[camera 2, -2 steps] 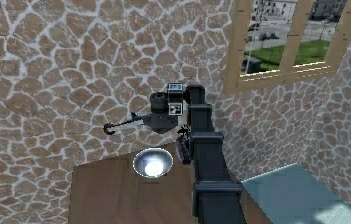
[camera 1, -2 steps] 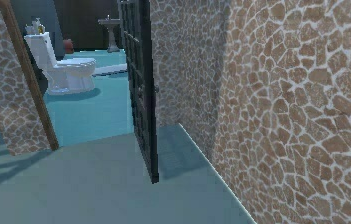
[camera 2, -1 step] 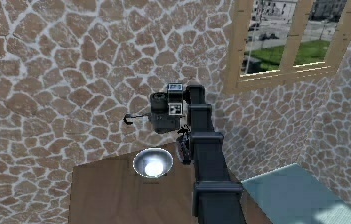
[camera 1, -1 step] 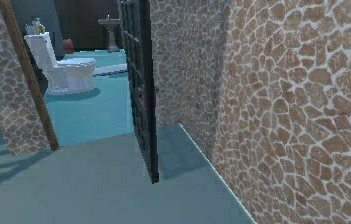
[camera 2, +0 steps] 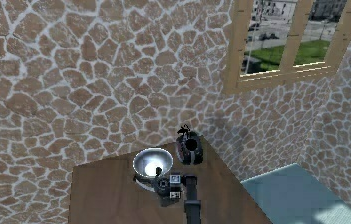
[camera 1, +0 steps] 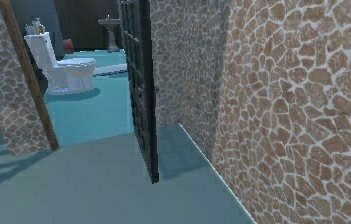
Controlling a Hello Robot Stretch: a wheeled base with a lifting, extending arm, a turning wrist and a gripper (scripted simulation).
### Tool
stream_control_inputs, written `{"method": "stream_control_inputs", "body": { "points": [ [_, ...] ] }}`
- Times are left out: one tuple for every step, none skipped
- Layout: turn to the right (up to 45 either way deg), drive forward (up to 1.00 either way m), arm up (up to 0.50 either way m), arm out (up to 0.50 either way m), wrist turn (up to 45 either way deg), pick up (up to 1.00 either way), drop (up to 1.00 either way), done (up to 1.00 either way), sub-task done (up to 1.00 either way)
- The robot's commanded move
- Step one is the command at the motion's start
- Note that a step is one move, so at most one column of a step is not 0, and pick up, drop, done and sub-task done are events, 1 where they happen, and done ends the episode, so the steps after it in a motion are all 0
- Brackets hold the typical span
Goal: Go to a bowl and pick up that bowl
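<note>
Ahead, from the left, we see a white porcelain toilet [camera 1: 65, 68], an open dark panelled door [camera 1: 141, 80] and a brown stone-clad wall [camera 1: 283, 110]. Out to the side, the shiny silver metal bowl [camera 2: 151, 162] rests on a brown wooden table [camera 2: 103, 195], so we judge the approach done and the lift still to come. Just right of the bowl is the dark gripper [camera 2: 187, 140]; we cannot tell whether it holds anything.

You have no text, label, number or sign to read here; the white squares [camera 2: 165, 187] on the arm [camera 2: 193, 206] carry only black marks.
</note>
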Motion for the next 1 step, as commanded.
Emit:
{"method": "stream_control_inputs", "body": {
  "points": [
    [0.0,0.00,0.00,0.00,0.0,1.00,0.00,0.00,0.00]
  ]
}}
